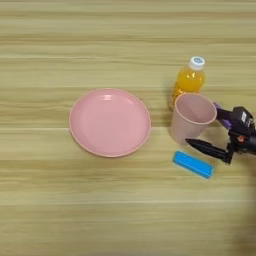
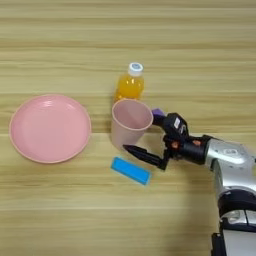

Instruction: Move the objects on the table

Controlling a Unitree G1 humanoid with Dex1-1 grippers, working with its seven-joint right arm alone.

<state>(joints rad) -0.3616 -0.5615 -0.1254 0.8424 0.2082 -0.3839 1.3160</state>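
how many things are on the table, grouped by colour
pink: 2, the plate and the cup
orange: 1, the juice bottle
blue: 1, the flat block
purple: 1, a small piece mostly hidden behind the gripper
total: 5

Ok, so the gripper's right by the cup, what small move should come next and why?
Probably ease the gripper left so its open fingers straddle the cup, then close. One finger lies low in front of the cup; the other sits at its right. The bottle stands close behind, so go gently.
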